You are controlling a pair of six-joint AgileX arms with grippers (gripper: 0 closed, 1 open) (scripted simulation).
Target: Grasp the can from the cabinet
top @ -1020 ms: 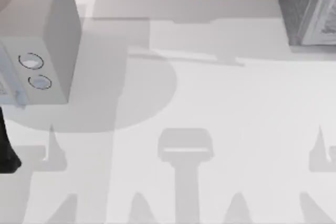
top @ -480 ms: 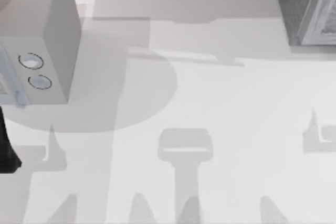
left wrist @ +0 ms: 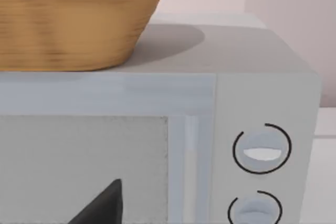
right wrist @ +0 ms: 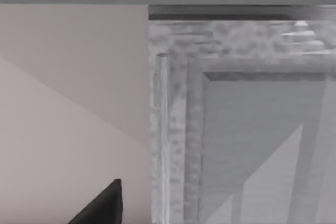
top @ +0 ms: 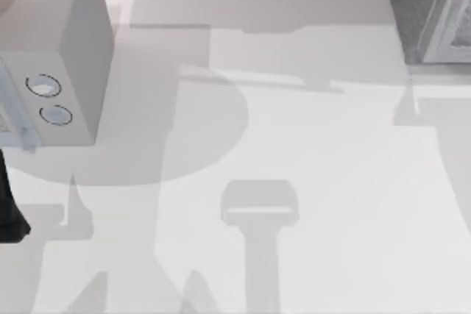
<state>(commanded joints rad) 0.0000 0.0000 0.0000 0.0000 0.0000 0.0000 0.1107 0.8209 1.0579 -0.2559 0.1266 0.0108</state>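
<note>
Gripper state on either arm we cannot tell. From above, our left arm shows as a dark link at the table's left edge, beside the light grey box with two dials; the cabinet stands at the far right corner. Our left wrist camera faces that dialled box, a wicker basket resting on top. Our right wrist camera faces the cabinet's pale framed front at close range, a dark fingertip of ours before it.

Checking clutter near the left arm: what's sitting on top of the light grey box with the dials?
A woven basket rests on the light grey box, shown by the left wrist view. Its rim and contents are cut off, so whether it holds anything cannot be told.
</note>
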